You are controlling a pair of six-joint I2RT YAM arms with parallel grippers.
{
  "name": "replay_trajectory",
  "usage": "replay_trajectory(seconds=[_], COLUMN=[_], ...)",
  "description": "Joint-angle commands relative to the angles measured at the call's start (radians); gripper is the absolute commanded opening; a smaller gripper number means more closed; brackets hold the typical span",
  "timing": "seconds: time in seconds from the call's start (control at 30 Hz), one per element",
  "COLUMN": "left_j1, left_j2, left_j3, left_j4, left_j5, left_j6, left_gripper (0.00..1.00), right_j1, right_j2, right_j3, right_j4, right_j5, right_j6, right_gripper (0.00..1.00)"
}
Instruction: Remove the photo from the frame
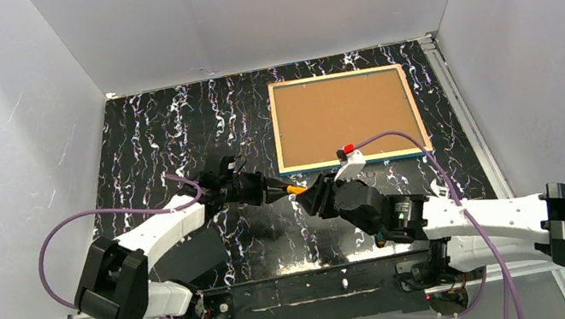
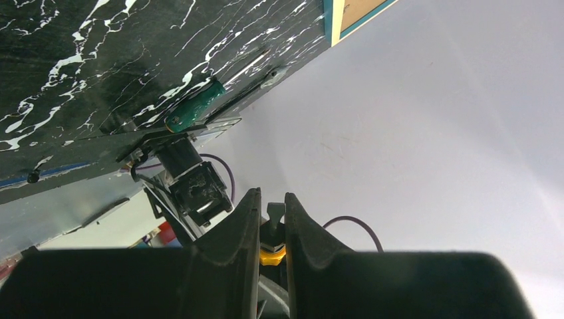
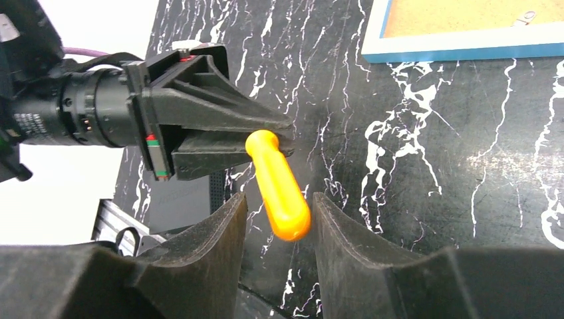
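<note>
Counter (image 1: 171,135) of black stone veined with white carries everything. Far on its right lies the frame (image 3: 459,44), flat and back up, its pale wood rim around the brown backing board (image 1: 341,115), with blue showing along the near edge. The photo is out of sight from this side.

Near the middle of the counter, a little nearer than the frame, my two hands meet tip to tip. My left hand (image 2: 272,199) points in from the left and is clamped on one end of an orange-handled tool (image 3: 279,189). My right hand (image 3: 279,199) points in from the right with its fingers spread, one on either side of the orange handle, neither touching it.

A green-handled screwdriver (image 2: 196,105) lies flat on the counter, apart from the frame. A small metal tab (image 3: 525,16) sits on the backing board.
</note>
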State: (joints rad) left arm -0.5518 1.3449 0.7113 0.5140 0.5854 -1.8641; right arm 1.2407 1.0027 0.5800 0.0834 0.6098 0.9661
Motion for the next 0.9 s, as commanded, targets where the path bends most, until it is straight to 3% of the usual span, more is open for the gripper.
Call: replay_trajectory(seconds=[0.0, 0.87], left_j1=[-0.002, -0.009], left_j2=[-0.030, 0.002], left_j3=[-0.006, 0.011], left_j4=[-0.016, 0.011], left_j5=[0.019, 0.025], left_j6=[-0.023, -0.035], left_gripper=[0.00, 0.00], right_j1=[-0.032, -0.141], right_j2=[0.016, 0.102], right_j3=[0.042, 0.069], right_j4=[0.078, 0.144], right_j5=[-0.013, -0.136], right_j6=[0.004, -0.033], right_gripper=[0.49, 0.47])
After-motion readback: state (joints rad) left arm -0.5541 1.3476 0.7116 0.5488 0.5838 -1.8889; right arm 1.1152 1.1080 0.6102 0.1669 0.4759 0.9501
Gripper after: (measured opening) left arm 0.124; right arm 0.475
